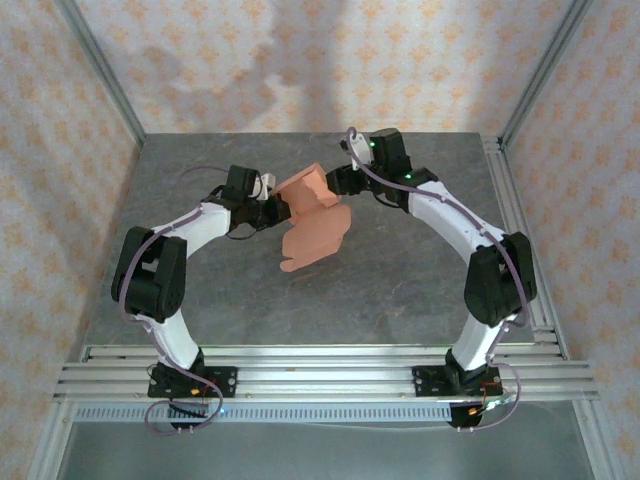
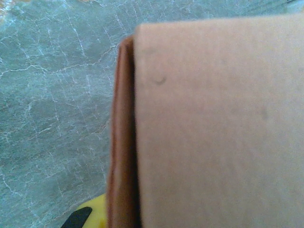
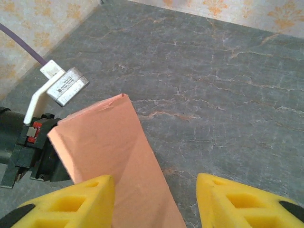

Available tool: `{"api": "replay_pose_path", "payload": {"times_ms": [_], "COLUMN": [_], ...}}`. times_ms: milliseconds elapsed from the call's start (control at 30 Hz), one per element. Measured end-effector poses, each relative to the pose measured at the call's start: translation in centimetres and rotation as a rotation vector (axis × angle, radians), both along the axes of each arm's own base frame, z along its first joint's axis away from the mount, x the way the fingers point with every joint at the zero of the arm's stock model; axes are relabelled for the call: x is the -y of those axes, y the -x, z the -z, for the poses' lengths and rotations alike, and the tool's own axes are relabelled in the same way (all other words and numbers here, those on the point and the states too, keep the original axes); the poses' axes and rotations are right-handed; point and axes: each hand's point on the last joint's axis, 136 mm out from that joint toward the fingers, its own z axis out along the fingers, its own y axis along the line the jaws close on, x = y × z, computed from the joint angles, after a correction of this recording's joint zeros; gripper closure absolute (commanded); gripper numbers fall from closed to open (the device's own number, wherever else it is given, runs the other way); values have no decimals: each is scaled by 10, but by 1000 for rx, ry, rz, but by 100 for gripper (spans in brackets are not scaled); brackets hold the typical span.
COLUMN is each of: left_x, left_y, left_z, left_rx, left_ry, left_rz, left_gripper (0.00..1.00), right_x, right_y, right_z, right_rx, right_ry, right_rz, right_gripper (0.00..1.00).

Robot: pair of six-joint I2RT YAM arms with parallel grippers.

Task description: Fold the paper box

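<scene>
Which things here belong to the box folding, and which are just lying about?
Part of the job: paper box; left end effector, shut on its edge; right end effector, open beside it.
Just there: table; metal rails; patterned walls.

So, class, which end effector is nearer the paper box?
Left. The left end effector is shut on an edge of the paper box; the right end effector is open, its fingers either side of a panel, not pinching it.
</scene>
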Motion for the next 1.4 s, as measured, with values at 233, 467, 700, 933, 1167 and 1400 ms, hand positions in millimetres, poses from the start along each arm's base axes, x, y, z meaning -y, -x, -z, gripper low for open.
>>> {"api": "replay_pose_path", "payload": {"times_ms": [233, 467, 700, 933, 1167, 1400], "left_x": [0, 1, 0, 0, -3, -3], "left_y": [0, 0, 1, 1, 3, 3], "left_z": [0, 0, 1, 1, 4, 5], "left_rx": [0, 0, -5, -5, -20, -25], "left_ry": [1, 3, -1, -1, -12, -15], "left_rz": [1, 2, 0, -1, -8, -9], "left_gripper": [100, 100, 100, 100, 100, 100], "right_x": [-9, -16, -24, -32, -32, -28], "right_y": [11, 17, 19, 16, 2, -3], "right_z": [-18, -14, 10, 6, 19, 25], "right_rx": [29, 10, -42, 5, 71, 126], "right_ry": [-69, -84, -44, 29, 183, 296], "right_rz": [-75, -123, -156, -154, -98, -44], "right_gripper": [50, 67, 65, 67, 67, 74]}}
